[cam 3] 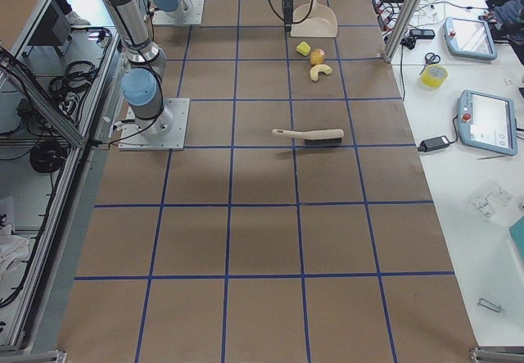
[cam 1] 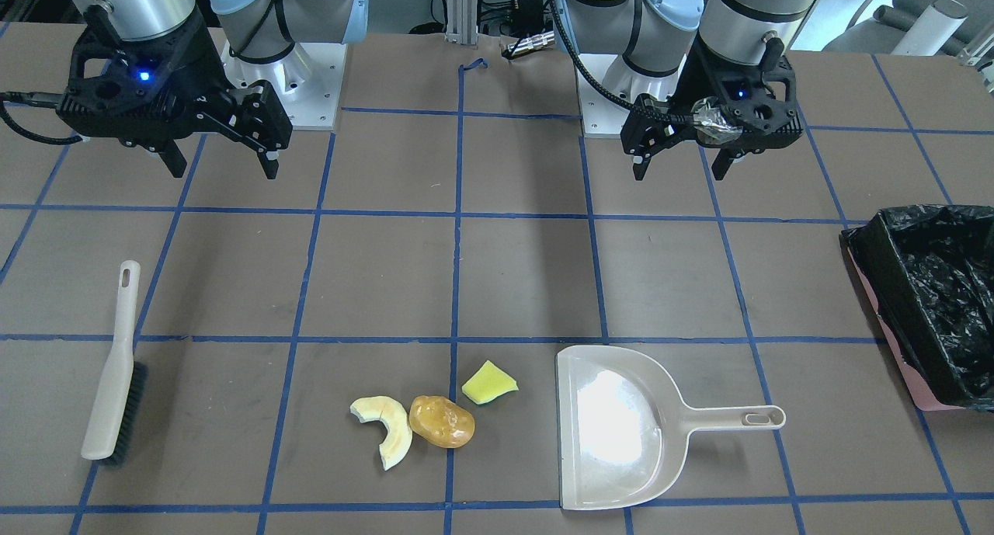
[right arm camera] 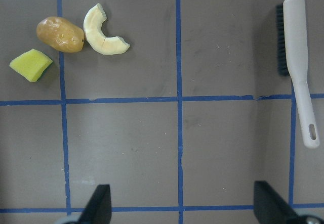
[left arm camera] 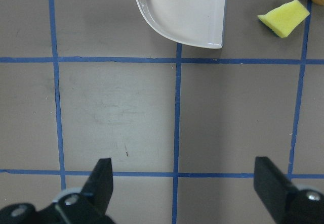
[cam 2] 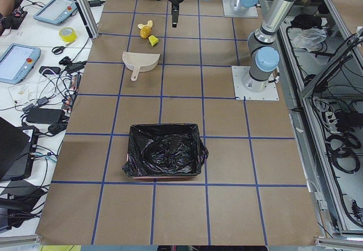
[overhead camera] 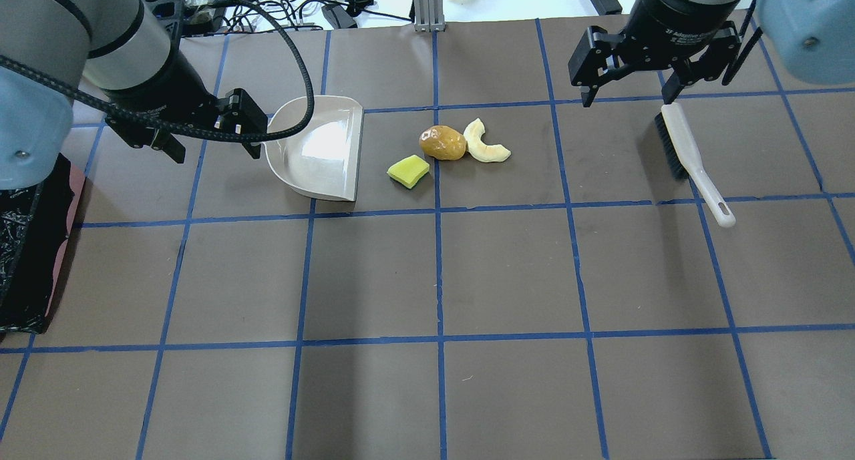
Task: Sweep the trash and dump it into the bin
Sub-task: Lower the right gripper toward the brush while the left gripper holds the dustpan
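My left tool (cam 1: 678, 167) and my right tool (cam 1: 223, 166) both hang above the bench (overhead camera: 507, 273), each with its 2 fingers spread wide and holding nothing.

In front of my right tool, to its outer side, lies the brush (overhead camera: 691, 159), flat on the bench. In front of it, to its inner side, is the trash: the rind slice (overhead camera: 484, 143), the potato lump (overhead camera: 442, 143) touching it, and the sponge wedge (overhead camera: 409, 171) just beside. In front of my left tool lies the dustpan (overhead camera: 320, 149), with its mouth towards the 3 pieces. The bin (cam 1: 893, 286) stands well apart, on the outer side of my left tool.

I judge that nothing is swept yet. The risks I see:
- Both handles are thin and lie low, so my fingers may strike the bench or close on only an edge.
- If the dustpan is not held firmly, the brush may push it away.
- The round lump may roll past the mouth.
- The way to the bin is long, so a tilted pan may spill.
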### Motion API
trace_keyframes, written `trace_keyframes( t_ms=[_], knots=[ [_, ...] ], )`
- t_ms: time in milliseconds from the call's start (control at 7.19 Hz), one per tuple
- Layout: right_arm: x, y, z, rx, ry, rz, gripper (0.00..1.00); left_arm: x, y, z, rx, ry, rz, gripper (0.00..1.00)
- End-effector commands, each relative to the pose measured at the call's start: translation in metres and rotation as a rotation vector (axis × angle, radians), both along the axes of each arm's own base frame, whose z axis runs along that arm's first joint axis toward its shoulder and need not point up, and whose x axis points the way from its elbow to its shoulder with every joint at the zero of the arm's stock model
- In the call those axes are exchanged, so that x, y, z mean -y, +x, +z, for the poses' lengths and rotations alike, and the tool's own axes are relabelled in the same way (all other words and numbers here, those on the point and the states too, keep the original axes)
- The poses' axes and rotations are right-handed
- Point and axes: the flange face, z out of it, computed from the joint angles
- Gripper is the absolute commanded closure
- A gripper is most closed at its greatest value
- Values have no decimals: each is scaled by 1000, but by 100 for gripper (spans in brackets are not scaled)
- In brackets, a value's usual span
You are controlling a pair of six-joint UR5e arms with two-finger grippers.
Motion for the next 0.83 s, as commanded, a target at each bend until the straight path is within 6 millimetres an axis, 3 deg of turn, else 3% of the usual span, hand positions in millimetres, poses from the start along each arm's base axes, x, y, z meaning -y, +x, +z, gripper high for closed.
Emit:
trace_keyframes(
  t_ms=[0,556,695],
  knots=[
    [0,0,0,0,0,0,0,-1,0,0,0,-1,0,0],
    [0,0,0,-3,0,0,0,5,3,0,4,-8,-30,0],
    [0,0,0,-2,0,0,0,15,9,-3,11,-20,-80,0]
  ],
)
